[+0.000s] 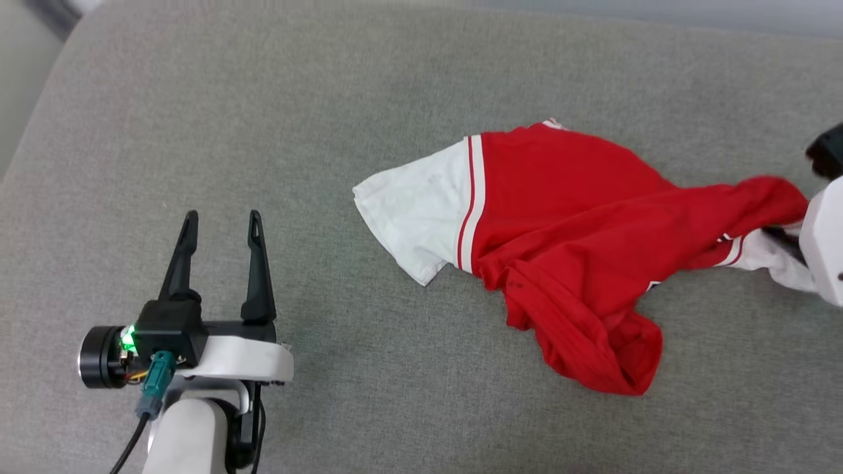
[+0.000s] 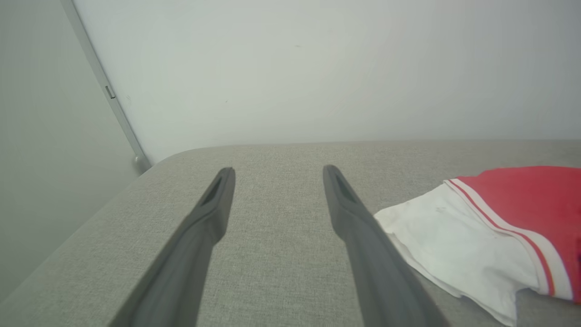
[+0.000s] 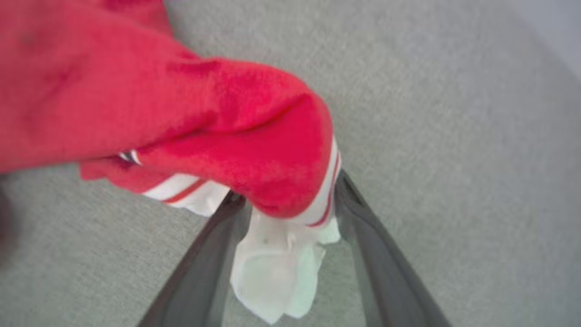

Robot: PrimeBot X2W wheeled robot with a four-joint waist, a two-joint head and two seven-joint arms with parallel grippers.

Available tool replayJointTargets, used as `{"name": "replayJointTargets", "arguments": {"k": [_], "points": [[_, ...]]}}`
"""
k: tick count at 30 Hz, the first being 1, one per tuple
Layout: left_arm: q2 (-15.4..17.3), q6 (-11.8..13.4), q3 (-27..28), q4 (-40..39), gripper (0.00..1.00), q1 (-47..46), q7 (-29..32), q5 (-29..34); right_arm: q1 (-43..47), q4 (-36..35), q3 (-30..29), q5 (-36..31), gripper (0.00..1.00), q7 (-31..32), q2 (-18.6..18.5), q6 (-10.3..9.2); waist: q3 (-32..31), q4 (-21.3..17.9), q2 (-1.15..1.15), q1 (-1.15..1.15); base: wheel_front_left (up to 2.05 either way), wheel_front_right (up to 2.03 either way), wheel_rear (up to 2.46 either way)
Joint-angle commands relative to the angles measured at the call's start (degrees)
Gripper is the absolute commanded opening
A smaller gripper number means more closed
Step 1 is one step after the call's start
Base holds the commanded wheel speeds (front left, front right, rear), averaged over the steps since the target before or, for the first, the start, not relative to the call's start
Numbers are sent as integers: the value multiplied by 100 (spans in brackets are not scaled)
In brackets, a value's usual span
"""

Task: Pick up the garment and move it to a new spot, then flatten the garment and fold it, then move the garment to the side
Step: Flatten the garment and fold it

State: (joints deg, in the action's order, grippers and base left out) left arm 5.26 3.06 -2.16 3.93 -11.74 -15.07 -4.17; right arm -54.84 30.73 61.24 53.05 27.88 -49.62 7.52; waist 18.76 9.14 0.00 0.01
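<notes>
Lying crumpled on the grey cushion (image 1: 263,131), the garment (image 1: 566,217) has one white sleeve spread flat toward the left gripper (image 1: 220,224), whose fingers are spread apart, well clear of it; the right gripper (image 3: 290,200) is open around its other sleeve, bunched between the fingers

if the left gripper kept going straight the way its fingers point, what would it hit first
Probably nothing close: the left gripper points along bare grey cushion toward the pale wall. The garment lies off to its right.

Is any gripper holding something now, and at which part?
No, the right gripper is open around the red jersey's white sleeve; the left gripper is open too, holding nothing.
</notes>
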Motion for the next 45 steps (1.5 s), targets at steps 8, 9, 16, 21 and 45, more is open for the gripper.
{"name": "replayJointTargets", "arguments": {"k": [8, 9, 16, 21, 45], "points": [[17, -46, 152, 122, 100, 407, -14, 107, 554, -714, -1031, -503, 100, -1648, -349, -6, -729, -279, 0, -1, 0, 0, 0], [25, -48, 167, 117, 100, 439, -14, 121, 658, -807, -1215, -564, 100, -1817, -363, -7, -786, -308, 0, -1, 0, 0, 0], [51, -69, 242, 46, 100, 594, -14, 139, 1293, -1454, -2632, -965, 100, -2084, -392, -6, -964, -406, 0, -1, 0, 0, 0], [3, -109, 209, -31, 100, 553, -14, 122, 1248, -2028, -2841, -882, 100, -720, -574, -8, -763, -347, 0, -1, 0, 0, 0], [-220, -183, 4, -385, 100, -602, -14, -57, -531, -1246, -1701, -1007, 100, 2967, 37, -6, 1292, 366, 0, -1, 0, 0, 0]]}}
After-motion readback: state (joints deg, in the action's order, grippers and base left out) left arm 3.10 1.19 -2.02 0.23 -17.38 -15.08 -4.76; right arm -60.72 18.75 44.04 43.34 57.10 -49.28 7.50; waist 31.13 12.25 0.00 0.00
